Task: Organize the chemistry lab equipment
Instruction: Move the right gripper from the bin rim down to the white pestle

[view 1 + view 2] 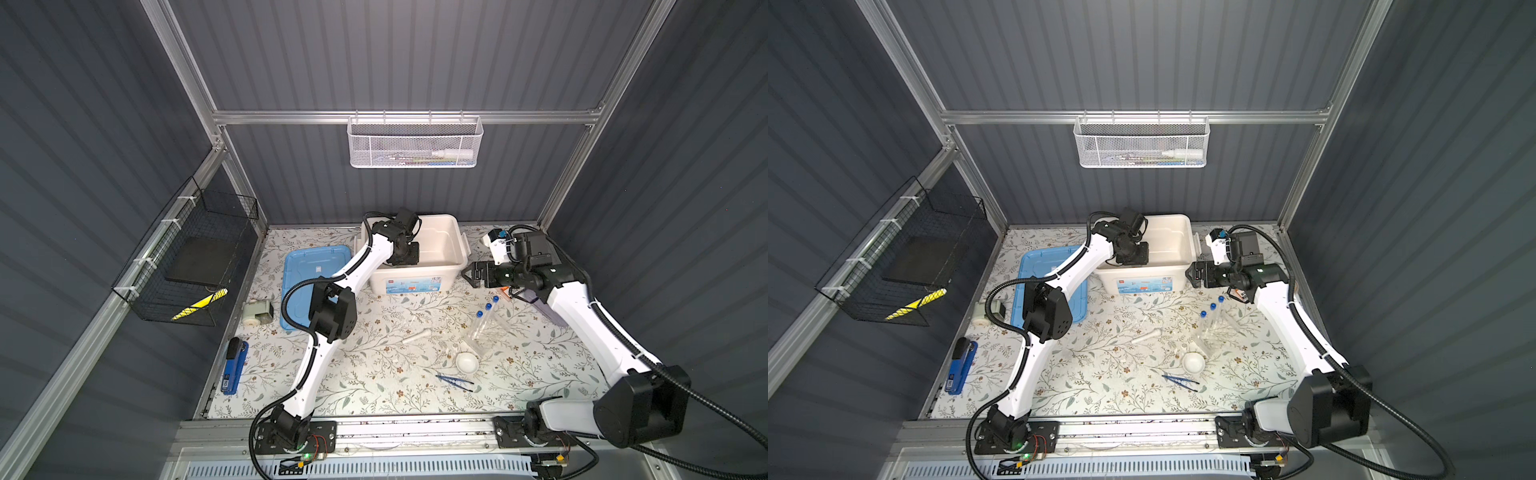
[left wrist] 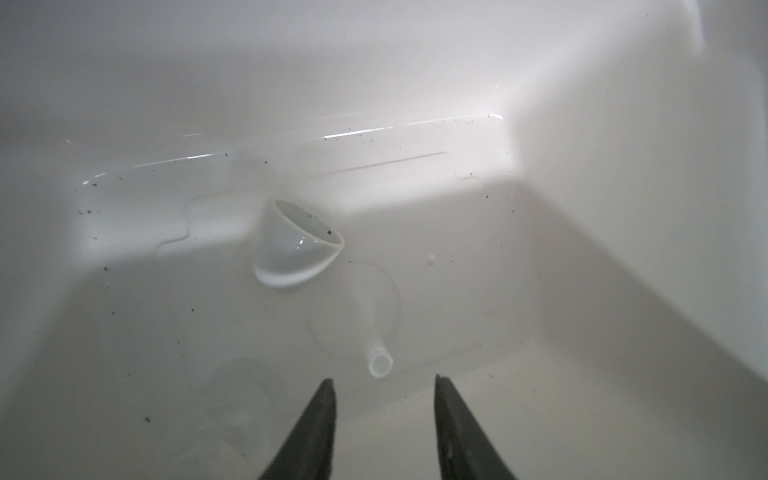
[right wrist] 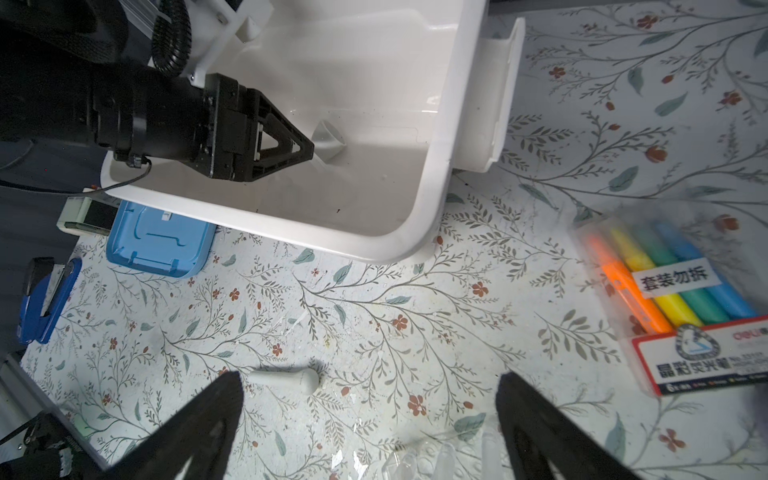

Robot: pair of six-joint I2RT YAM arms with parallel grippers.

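The left gripper [image 2: 384, 378], fingers apart and empty, has the clear funnel [image 2: 368, 332] just past its tips in the white box [image 2: 623, 124], so it should lift straight up without bumping it; the right gripper [image 3: 368, 376] hangs wide open and empty.

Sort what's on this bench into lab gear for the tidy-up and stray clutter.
Job: white dish and clear funnel inside the bin, pestle, blue-capped tubes, second dish, tweezers.
Lying about: stapler, marker pack, small white gadget.
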